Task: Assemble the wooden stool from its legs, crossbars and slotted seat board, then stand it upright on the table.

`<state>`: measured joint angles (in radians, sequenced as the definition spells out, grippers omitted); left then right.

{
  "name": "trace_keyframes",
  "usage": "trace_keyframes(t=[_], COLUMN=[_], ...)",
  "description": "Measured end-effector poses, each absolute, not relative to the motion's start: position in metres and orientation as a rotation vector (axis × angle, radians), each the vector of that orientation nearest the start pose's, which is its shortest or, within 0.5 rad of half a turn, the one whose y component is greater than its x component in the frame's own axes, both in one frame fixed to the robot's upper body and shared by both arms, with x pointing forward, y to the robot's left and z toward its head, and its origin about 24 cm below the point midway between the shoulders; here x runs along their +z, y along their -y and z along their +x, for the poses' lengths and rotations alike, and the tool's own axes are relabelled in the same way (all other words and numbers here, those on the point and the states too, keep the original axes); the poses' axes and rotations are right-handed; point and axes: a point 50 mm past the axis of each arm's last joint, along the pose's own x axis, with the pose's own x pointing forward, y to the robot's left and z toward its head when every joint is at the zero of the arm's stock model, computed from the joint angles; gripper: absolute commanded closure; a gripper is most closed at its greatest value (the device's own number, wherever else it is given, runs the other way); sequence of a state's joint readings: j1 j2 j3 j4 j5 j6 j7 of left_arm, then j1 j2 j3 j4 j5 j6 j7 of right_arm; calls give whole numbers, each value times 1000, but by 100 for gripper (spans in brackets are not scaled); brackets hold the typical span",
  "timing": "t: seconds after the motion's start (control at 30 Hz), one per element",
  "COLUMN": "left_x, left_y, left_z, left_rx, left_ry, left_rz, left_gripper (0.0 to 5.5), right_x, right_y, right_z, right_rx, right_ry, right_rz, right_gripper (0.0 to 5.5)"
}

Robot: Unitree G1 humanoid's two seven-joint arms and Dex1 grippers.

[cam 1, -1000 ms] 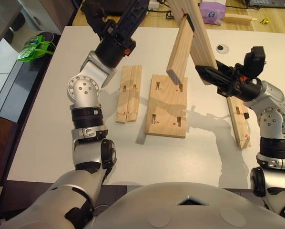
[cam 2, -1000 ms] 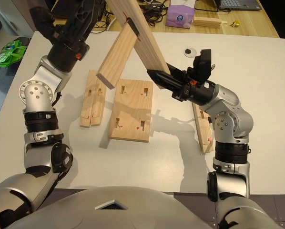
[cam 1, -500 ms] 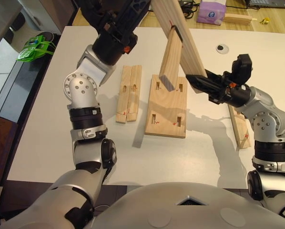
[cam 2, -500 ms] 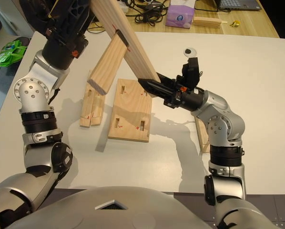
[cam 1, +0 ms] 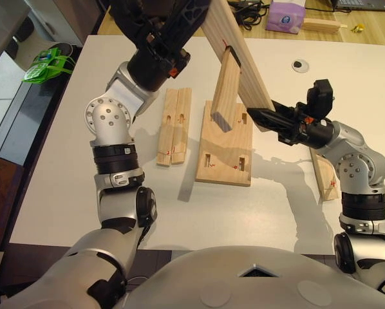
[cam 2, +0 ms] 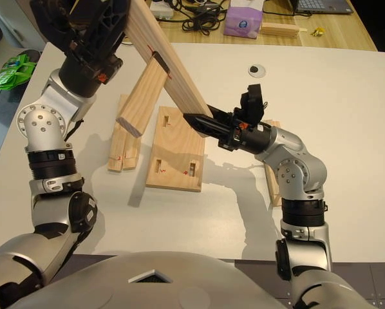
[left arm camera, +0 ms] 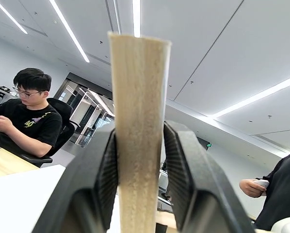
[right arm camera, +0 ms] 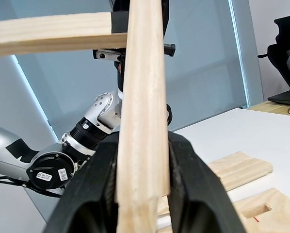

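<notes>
1. The right gripper (cam 1: 264, 120) has its jaws pinched on the lower end of a long wooden leg (cam 1: 242, 63). In the right wrist view its dark fingers (right arm camera: 191, 187) press against both faces of the wood.
2. The left gripper (left arm camera: 139, 165) has its jaws clamped on the upper end of the same leg, with a finger (left arm camera: 184, 177) flat against each side. The leg slants in the air between the two grippers, high on the robot's left and low on its right.
3. Nearest the robot, the slotted seat board (cam 1: 226, 168) lies flat on the white table (cam 1: 57, 167), its four slots facing up.
4. Just to the right of the board, beside the right arm, another wooden piece (cam 1: 326, 175) lies on the table, partly hidden by the arm.
5. To the left of the board, apart from it, a pair of wooden pieces (cam 1: 174, 125) lie side by side and touching.
6. A crossbar (cam 1: 225, 90) is seated in the slot of the held leg and hangs down over the far left part of the seat board. Its lower end does not touch the board.
7. Farther back, a small white disc with a black spot (cam 1: 300, 64) sits on the table.
8. On the desk beyond, there is a purple box (cam 1: 286, 15) with one more wooden piece (cam 1: 322, 25) beside it.
</notes>
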<state>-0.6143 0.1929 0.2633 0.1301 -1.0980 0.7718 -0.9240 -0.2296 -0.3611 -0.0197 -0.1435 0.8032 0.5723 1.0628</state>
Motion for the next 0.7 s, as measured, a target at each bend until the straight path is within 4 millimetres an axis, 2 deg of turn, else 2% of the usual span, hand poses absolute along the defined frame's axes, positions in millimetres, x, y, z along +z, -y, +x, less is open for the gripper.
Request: trace_keyframes(t=[0.3, 0.33, 0.37, 0.7], left_x=[190, 190, 190, 180], left_y=[-134, -134, -134, -145], left_z=[305, 305, 306, 324], left_rx=[-1357, -1355, -1341, -1083], left_ry=[226, 226, 228, 264], left_rz=[-901, -902, -904, -897], left_gripper=[435, 435, 436, 447], right_x=[118, 118, 118, 102], right_y=[138, 138, 138, 150], right_z=[251, 251, 251, 261], right_rx=[1343, 1342, 1339, 1209], right_ry=[-12, -12, -13, -79], right_rz=[469, 470, 471, 320], right_gripper=[449, 409, 404, 221])
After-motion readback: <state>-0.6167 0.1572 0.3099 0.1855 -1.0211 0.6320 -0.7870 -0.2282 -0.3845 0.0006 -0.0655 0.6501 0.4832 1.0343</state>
